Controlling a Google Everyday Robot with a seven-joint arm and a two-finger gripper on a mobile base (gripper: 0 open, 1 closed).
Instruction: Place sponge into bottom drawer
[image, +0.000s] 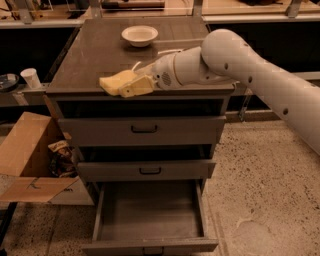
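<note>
Step in hand: carry phase. Grasp made, drop-off not yet done. The hand (131, 86) was closed on the sponge (113, 81), with one pale finger across its near side and the sponge sticking out to the left. Both sat at the front edge of the bench (90, 55) top, left of centre. Couldn't tell if the sponge was clear of the surface or brushing it. The arm (240, 60) reached in from the right, low over the top. The bowl (140, 35) was at the back of the top, well apart from the hand, so no issue

The bottom drawer (150, 215) was pulled out below and slightly right of the sponge, with nothing showing in its tray. The upper drawers (144, 131) were both partly open, their fronts set back from the open tray, so the path down in front of them looked free

Next move, my read: take the hand out past the front lip, then down in front of the two upper fronts, nudging right to centre over the tray. Get low between the side walls, then open. Foam is light and springy, so a high release would likely bounce it. Risk: wrist clipping the bench lip on the way down. The cardboard box (25, 150) on the floor to the left was near but off the path
</note>
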